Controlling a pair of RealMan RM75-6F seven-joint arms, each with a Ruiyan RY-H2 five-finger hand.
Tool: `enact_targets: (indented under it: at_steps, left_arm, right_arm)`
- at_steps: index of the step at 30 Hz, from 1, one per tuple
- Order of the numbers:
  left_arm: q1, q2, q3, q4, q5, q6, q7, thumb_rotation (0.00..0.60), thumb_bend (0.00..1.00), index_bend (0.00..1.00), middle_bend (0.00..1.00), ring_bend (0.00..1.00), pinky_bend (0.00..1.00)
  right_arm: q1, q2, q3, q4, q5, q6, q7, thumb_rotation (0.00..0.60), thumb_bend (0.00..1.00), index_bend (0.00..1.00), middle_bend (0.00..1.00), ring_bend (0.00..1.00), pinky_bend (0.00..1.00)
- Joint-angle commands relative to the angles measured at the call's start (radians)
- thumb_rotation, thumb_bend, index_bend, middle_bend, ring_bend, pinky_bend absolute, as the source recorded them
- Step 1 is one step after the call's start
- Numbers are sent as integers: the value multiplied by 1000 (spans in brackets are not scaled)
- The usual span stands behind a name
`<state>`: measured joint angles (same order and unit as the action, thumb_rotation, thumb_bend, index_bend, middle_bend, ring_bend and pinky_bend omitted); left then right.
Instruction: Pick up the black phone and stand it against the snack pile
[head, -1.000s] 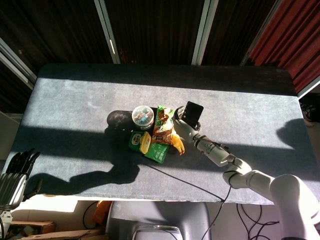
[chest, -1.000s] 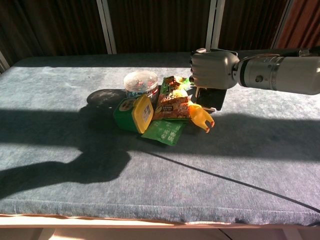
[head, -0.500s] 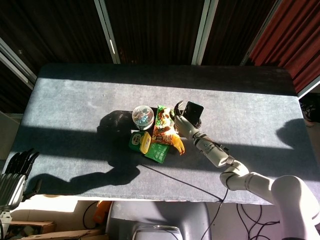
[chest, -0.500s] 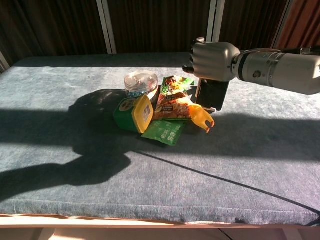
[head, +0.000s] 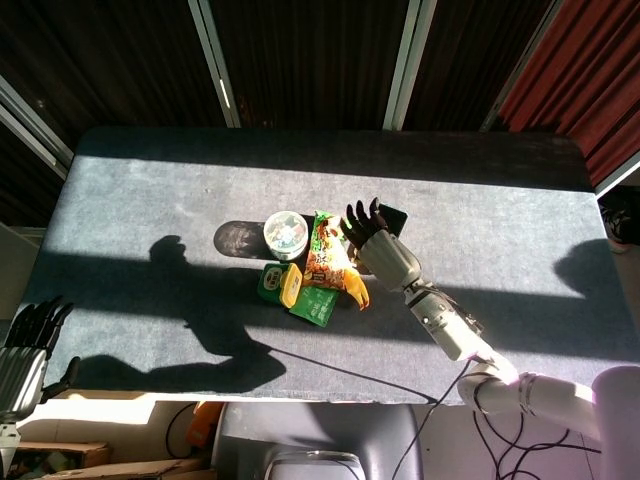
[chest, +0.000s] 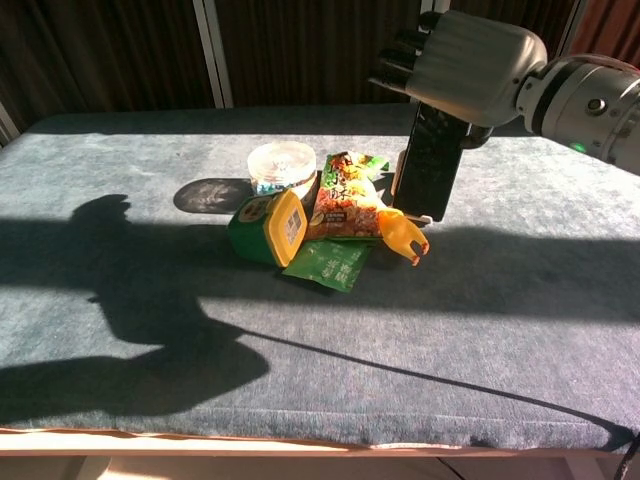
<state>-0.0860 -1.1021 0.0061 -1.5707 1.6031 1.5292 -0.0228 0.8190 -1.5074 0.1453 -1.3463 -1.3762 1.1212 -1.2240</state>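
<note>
The black phone (chest: 432, 165) stands nearly upright on the table, its left edge against the snack pile (chest: 330, 215). In the head view only its top corner (head: 393, 216) shows behind my right hand (head: 380, 243). That right hand (chest: 468, 62) hovers just over the phone's top with fingers spread and nothing in it. The pile holds a clear round tub (head: 285, 232), a green box with a yellow lid (chest: 267, 227), an orange snack bag (chest: 345, 205) and a green packet (chest: 328, 264). My left hand (head: 25, 345) hangs off the table's near left corner, fingers apart and empty.
A cable's thin shadow runs across the blue-grey table (chest: 120, 200) from the arm's shadow toward the front right. A yellow rubber toy's legs stick out at the phone's base. Dark shadows of the arm fall across the table's left half.
My right hand has let go of the phone, spread its fingers and risen above it. The phone stays standing against the pile. The arm's shadow has slid left.
</note>
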Motion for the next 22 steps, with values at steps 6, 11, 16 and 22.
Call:
enact_targets:
  at_steps: [6,11,16,22]
  left_arm:
    - [5,-10,-13,2,-9,18,7,600,396,0,0,0,0]
    - [11,-19,-13,1,-9,25,34,600,394,0,0,0,0]
    - [1,-29,-23,-9,-37,-2,70,600,395,0,0,0,0]
    - [-5,-36,-27,-16,-47,-15,96,600,396,0,0,0,0]
  right_arm:
    - [-485,162,-242,-238,-202,550,643,600,205,0,87,56,365]
    - [-610,163,-270,-135,-144,593,887,600,205,0,42,16,234]
    - [-628,192,-247,-94,-115,544,1008,600,205,0,30,0,165]
    - [-649,208,-215,-103,-107,532,1038,600,204,0,29,0,155]
